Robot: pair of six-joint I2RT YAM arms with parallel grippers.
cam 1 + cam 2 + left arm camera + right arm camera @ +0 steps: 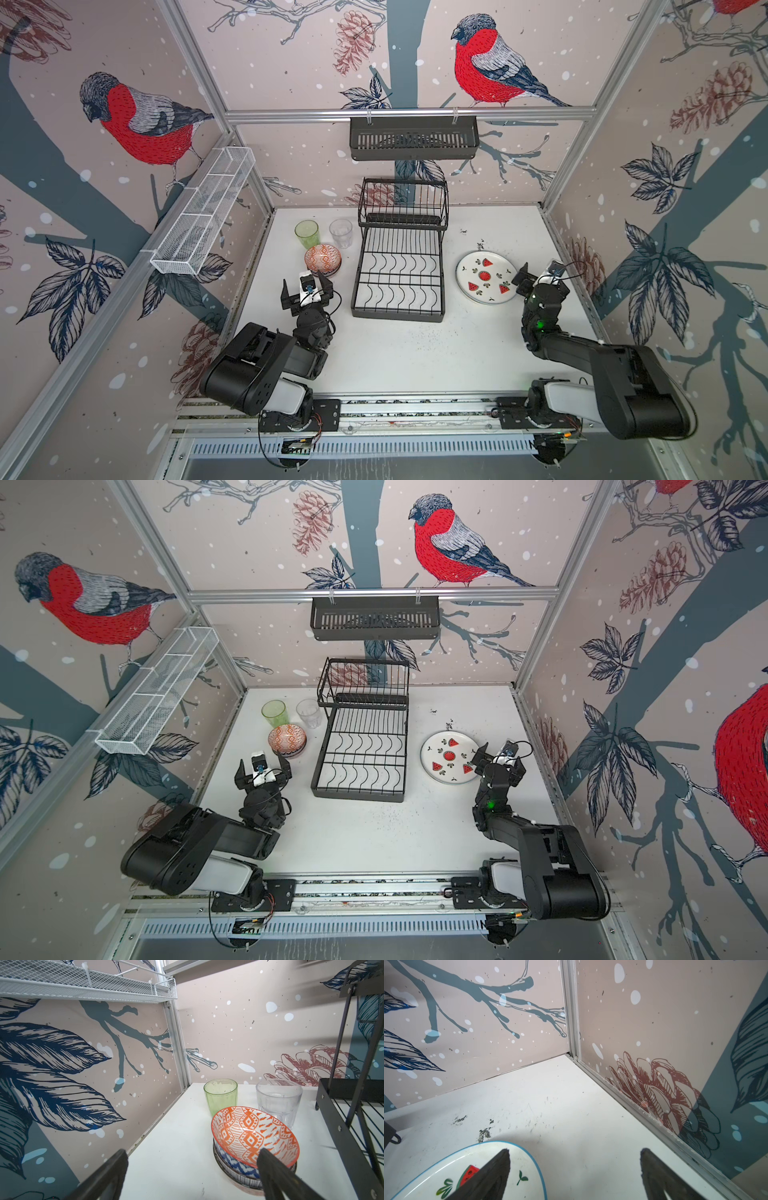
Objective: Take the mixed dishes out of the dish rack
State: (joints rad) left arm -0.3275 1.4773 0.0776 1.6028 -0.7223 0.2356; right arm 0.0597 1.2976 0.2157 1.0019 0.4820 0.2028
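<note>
Left tool (306,283) and right tool (539,272) gape wide; two tumblers (307,233) (340,232), three stacked bowls (323,258), one plate (486,276).

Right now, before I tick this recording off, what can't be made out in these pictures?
- Anything under the watermelon plate: it covers that in both top views; the right wrist view cuts it off, behind the right pincer.
- Bowls under the orange bowl: hidden from above; the left pincer covers part of the pile in the left wrist view.
</note>
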